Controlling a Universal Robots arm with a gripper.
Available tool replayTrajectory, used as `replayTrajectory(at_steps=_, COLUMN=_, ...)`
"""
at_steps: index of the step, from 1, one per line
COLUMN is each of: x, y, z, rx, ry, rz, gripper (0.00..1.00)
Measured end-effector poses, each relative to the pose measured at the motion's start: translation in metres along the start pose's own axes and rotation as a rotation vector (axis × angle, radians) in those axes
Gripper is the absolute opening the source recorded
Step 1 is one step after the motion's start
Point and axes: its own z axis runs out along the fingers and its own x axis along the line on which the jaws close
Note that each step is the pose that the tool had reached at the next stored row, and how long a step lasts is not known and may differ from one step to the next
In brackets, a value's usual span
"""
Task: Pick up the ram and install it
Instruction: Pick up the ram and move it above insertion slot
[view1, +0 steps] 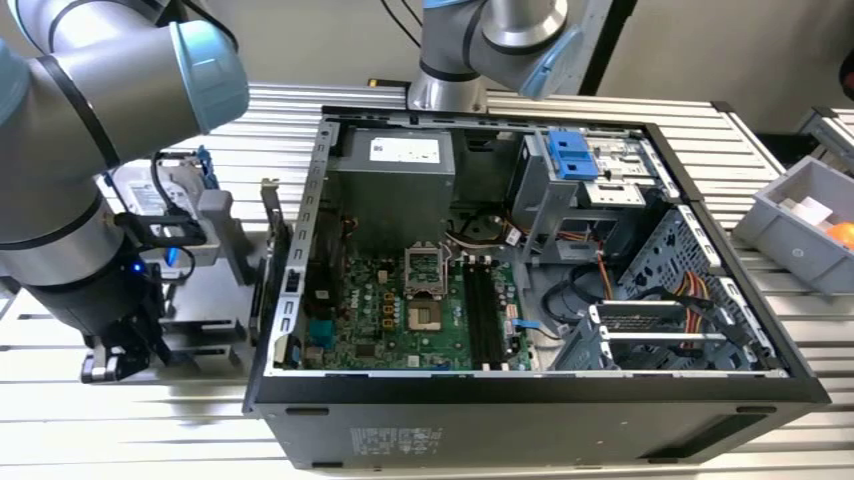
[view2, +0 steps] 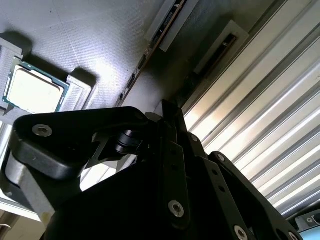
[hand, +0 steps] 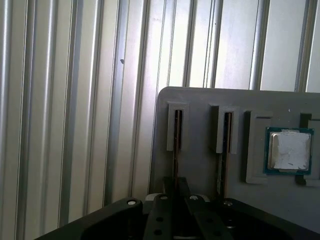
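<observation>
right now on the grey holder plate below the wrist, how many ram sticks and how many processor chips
ram sticks: 2
processor chips: 1
total: 3

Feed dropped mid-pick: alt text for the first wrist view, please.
The gripper hangs close over a grey holder, lined up with one ram standing edge-on in its slot; a second ram stands in the next slot. A processor chip lies in a recess alongside.
</observation>
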Motion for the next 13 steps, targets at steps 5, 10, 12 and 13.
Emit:
replayTrajectory(at_steps=5, x=0.0, y=0.0001, z=0.0, rx=0.0001, ry=0.0, rz=0.0, gripper=0.0)
replayTrajectory(at_steps=10, x=0.0001, y=0.0002, z=-0.0031, rx=0.0, ry=0.0001, rz=0.0, gripper=0.0)
replayTrajectory(at_steps=12, x=0.0002, y=0.0002, z=-0.0062, rx=0.0001, ry=0.0, rz=0.0, gripper=0.0)
replayTrajectory(at_steps=13, x=0.0002, y=0.0002, z=-0.0078, rx=0.0002, ry=0.0, rz=0.0, gripper=0.0)
